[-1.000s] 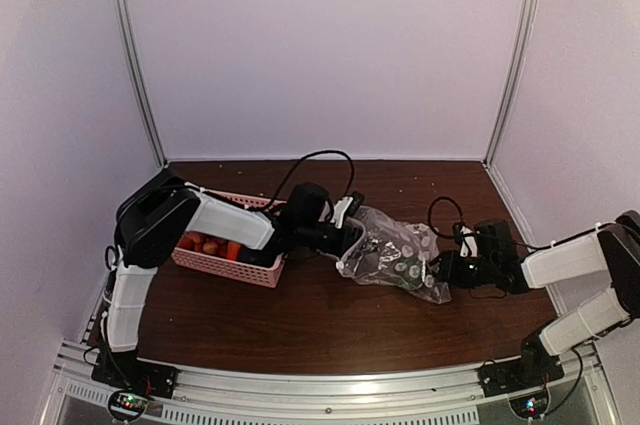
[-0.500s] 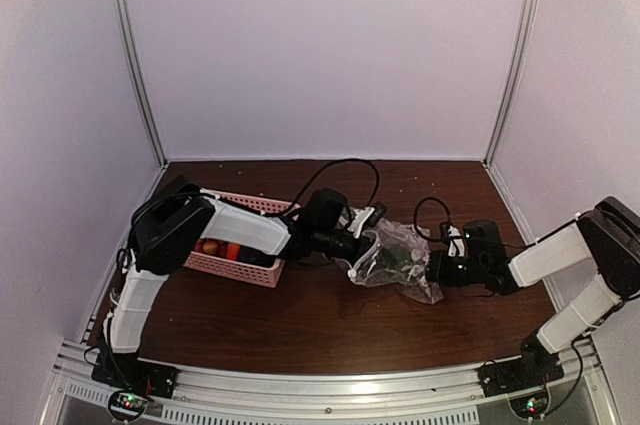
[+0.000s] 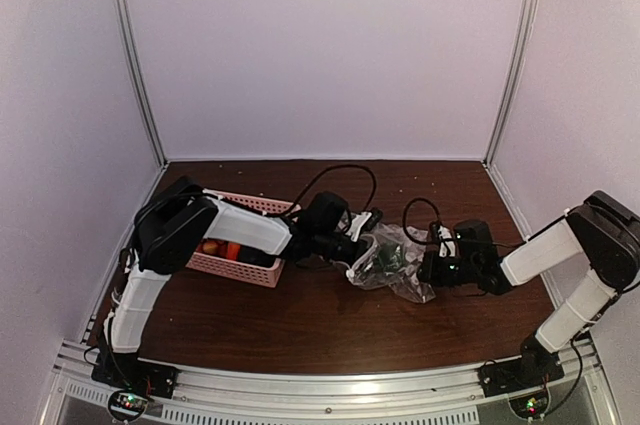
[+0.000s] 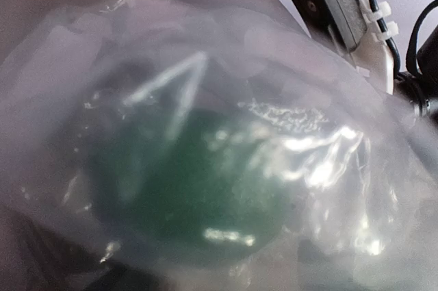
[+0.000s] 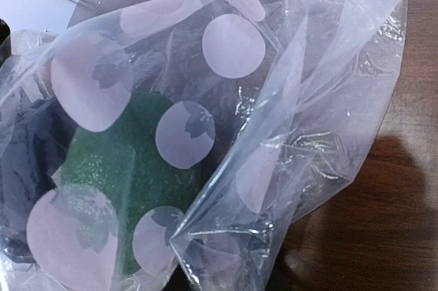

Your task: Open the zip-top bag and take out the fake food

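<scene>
Zip-top bag — green fake food inside — beside black block lettered "N".

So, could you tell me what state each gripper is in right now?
Left gripper: against the zip-top bag, jaws hidden; cannot tell.
Right gripper: at the bag's other end, jaws hidden; cannot tell.
</scene>
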You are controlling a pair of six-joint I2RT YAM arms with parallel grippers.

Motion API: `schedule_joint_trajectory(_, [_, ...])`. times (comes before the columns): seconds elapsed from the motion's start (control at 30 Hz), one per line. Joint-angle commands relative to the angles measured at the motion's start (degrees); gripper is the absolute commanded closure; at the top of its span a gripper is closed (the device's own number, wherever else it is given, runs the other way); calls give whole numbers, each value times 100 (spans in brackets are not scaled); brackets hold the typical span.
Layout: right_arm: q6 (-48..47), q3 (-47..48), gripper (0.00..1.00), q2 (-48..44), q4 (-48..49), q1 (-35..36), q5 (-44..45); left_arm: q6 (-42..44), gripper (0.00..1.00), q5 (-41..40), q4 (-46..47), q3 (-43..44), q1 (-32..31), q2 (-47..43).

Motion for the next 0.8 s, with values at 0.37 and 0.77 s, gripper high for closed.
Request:
schedule_joint_trajectory(0.37, [-1394, 633, 86, 220, -688, 240, -161, -334, 19, -327, -58, 834, 78, 547])
schedule_joint_trajectory(0.77, [-1342, 599, 91, 325, -470, 295, -275, -253, 43, -103, -64, 834, 151, 526])
